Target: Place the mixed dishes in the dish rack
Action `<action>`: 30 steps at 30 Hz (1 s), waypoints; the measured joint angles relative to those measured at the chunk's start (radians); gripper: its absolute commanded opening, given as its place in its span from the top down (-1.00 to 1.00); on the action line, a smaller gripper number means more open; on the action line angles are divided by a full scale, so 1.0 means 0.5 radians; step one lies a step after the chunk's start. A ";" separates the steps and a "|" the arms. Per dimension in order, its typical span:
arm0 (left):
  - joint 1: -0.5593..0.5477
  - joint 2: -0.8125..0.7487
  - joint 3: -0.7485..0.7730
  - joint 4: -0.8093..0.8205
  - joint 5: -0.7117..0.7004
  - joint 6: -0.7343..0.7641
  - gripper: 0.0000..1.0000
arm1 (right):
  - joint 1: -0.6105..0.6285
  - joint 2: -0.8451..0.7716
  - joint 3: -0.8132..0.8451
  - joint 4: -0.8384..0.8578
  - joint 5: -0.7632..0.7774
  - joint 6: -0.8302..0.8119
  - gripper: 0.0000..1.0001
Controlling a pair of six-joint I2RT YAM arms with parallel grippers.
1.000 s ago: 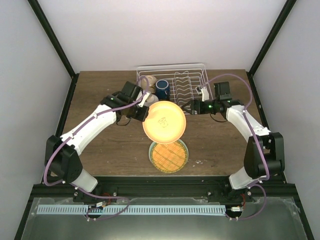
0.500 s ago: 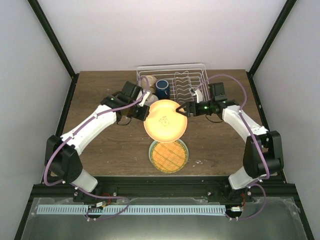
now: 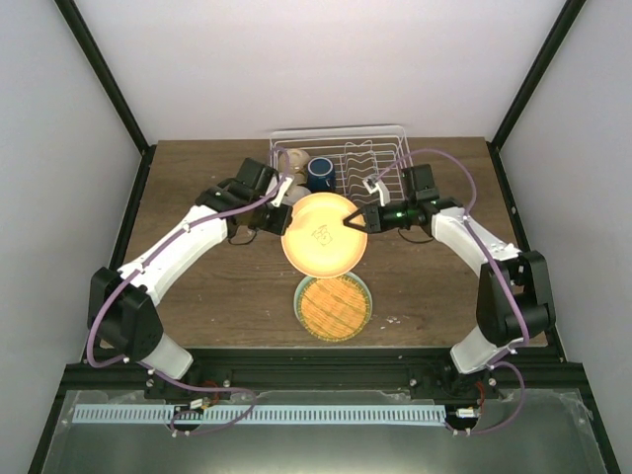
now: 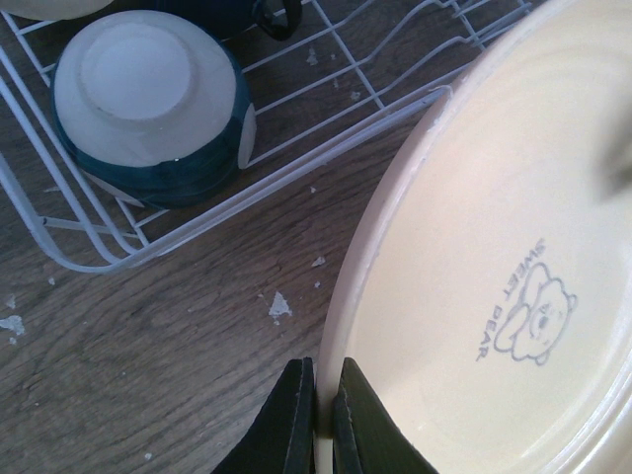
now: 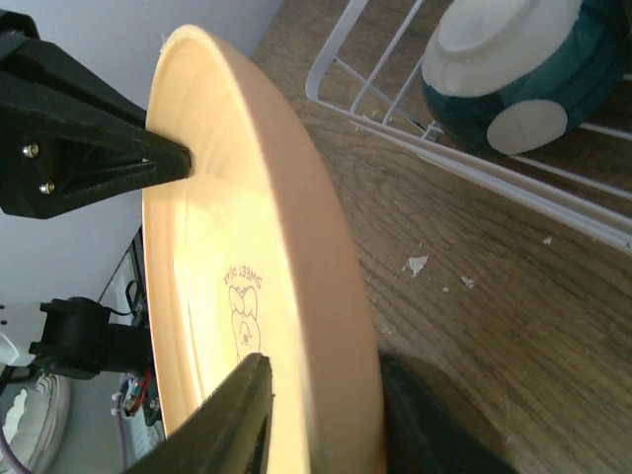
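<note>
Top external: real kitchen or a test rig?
Probably a lab test cell, not a kitchen: plain white walls in a black frame, a wooden table, and a white wire dish rack staged as a prop.

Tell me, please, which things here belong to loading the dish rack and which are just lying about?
Job: orange-yellow plate, gripped at its rim by the left gripper; patterned plate; dish rack; dark blue mug; blue-outside bowl; cream bowl.
Lying about: white flecks on the table.
</note>
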 measured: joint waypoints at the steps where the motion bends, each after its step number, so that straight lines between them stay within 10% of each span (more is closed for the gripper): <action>1: 0.006 0.000 0.000 0.000 0.005 0.000 1.00 | -0.002 0.002 0.000 0.005 -0.010 -0.004 0.66; 11: 0.031 -0.002 0.000 0.031 0.025 -0.014 0.75 | -0.015 0.057 0.010 0.031 0.035 -0.008 0.99; 17: 0.053 -0.002 0.025 0.124 -0.025 -0.046 -0.38 | 0.003 0.109 0.173 -0.045 0.088 -0.062 0.99; 21: 0.124 -0.014 0.079 0.125 -0.011 -0.090 -0.78 | 0.003 0.130 0.349 -0.073 0.208 -0.134 0.99; 30: 0.443 -0.200 0.133 0.114 0.123 -0.152 -0.93 | -0.132 0.201 0.701 0.085 0.359 -0.463 0.99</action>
